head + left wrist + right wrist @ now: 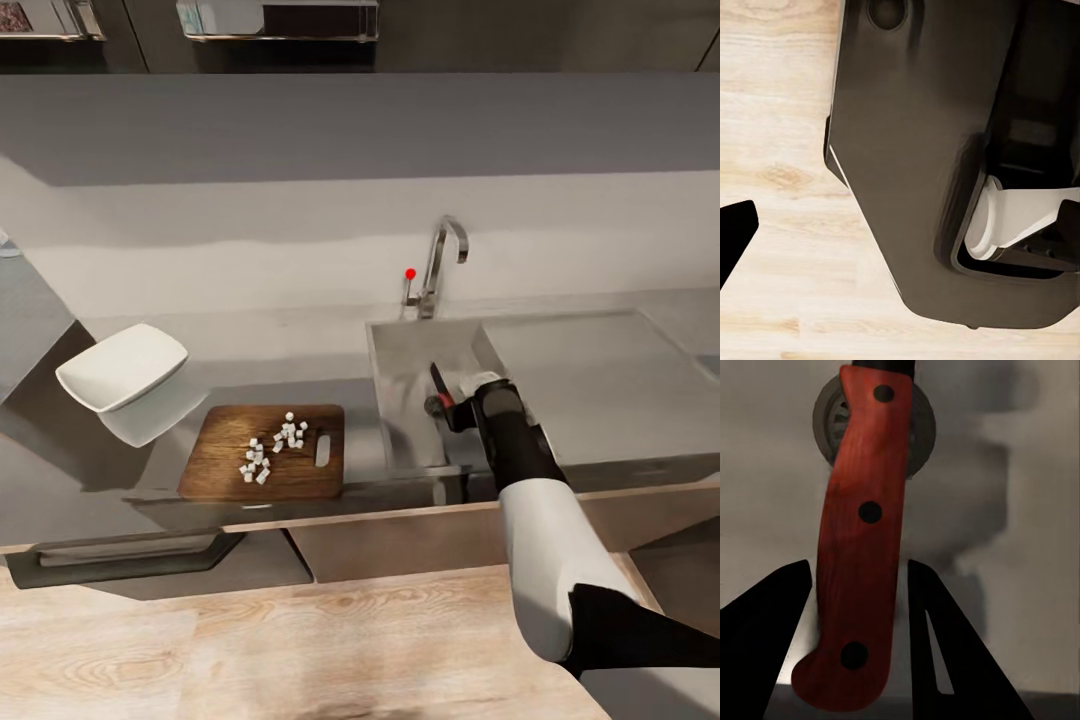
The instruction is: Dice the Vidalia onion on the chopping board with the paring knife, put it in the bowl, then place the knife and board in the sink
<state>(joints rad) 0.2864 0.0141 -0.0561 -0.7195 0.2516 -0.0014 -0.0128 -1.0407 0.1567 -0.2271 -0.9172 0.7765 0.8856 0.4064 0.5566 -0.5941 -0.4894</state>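
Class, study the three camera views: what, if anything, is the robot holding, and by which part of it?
The right gripper holds nothing: its fingers are open on either side of the paring knife's red handle, over the sink. Whether the left gripper holds anything cannot be told.

Long glossy grey countertop (120, 470) running left to right, backed by a wall. Dark brown wood-grain chopping board (225, 470) lying flat on the countertop, near its front edge, handle slot toward the sink. Cluster of tiny white onion cubes (270, 447) resting on the board, around its middle. Shallow white squarish bowl (125, 368) behind and left of the board, tilted. Rectangular light-grey sink (400, 400) just right of the board, flat drainboard wing (590, 380) to its right, curved chrome tap (445, 262) behind the basin. Red-handled paring knife (862, 540) over the basin, above the round steel drain (916, 435), between the fingers of the right gripper (859, 637).
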